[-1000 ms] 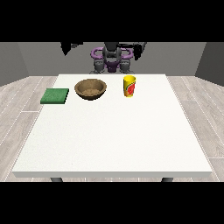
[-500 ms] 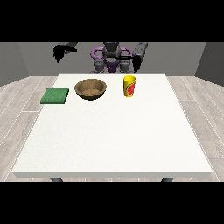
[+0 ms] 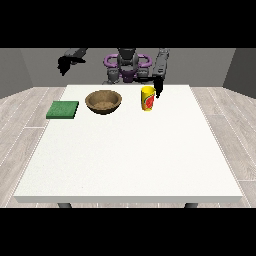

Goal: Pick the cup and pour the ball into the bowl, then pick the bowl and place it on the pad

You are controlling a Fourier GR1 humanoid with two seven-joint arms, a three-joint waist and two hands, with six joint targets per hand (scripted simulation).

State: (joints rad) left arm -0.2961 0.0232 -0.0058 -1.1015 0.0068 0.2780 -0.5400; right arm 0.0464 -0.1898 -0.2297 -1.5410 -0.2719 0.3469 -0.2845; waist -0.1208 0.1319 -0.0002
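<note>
Stood upright on the white table (image 3: pixel 128 155): yellow cup (image 3: pixel 147 98) with a red mark, just right of the brown bowl (image 3: pixel 103 101). Lay left of the bowl: green pad (image 3: pixel 63 109). Hung just right of the cup, pointing down: hand at the view's right (image 3: pixel 159 88), finger spread impossible to tell. Raised well left of the bowl, off the table: hand at the view's left (image 3: pixel 65 63), fingers likewise unreadable.
</note>
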